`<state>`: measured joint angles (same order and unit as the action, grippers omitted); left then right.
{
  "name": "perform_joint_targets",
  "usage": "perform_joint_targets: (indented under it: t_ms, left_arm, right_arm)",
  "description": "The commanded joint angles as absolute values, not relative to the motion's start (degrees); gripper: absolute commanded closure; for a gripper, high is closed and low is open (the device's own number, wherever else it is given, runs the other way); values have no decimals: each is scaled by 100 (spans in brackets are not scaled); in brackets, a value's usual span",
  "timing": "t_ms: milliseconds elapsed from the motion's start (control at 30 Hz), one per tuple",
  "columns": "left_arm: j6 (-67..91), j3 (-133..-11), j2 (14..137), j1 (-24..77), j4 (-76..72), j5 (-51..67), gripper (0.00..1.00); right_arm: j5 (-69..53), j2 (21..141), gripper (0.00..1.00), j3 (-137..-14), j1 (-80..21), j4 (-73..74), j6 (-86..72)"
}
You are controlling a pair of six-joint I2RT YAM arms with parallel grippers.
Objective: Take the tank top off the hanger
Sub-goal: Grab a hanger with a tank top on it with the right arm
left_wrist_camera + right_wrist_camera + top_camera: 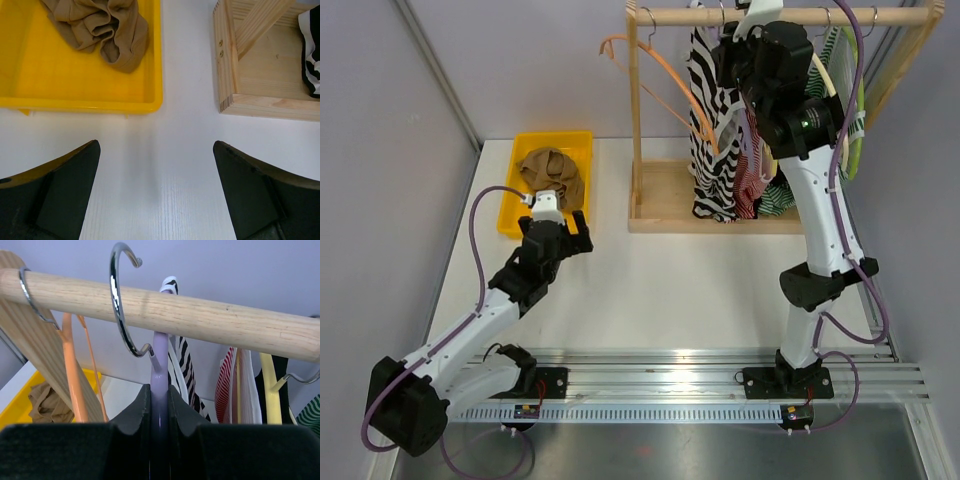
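Note:
A black-and-white striped tank top [710,150] hangs on a lilac hanger [160,365] at the wooden rod [780,16] of the clothes rack. My right gripper [748,40] is up at the rod, shut on the lilac neck just below its metal hook [119,295]. The hook crosses in front of the rod [210,317] with its tip above it; whether it rests on the rod I cannot tell. Striped cloth [179,357] shows behind the neck. My left gripper [570,235] [156,145] hovers open over the white table, nothing between its fingers.
A yellow bin [516,190] holding a crumpled tan garment [552,172] sits just beyond the left gripper. An empty orange hanger [660,80] hangs at the rod's left. Red-striped [750,170] and green-striped [850,130] garments hang right of the tank top. The rack's wooden base [660,205] stands on the table.

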<state>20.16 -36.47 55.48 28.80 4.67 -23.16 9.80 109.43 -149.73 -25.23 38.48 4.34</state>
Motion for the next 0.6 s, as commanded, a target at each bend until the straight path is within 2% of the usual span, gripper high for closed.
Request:
perform_joint_targets:
  t_ms: [0,400,567]
  left_arm:
    - [2109,-3568,5344,2900,343,-2268,1]
    - [2171,-3437,4984,2900,413,-2057,1]
    - [2197,-3428,4843,2909,457,-1943,1]
  right_arm:
    - [1203,10398,100,-14794,-2742,3437,676]
    - [2451,8386,100,-11351,-3603,2461,826]
    - [2891,7543,100,-10443,-4016,2557,738]
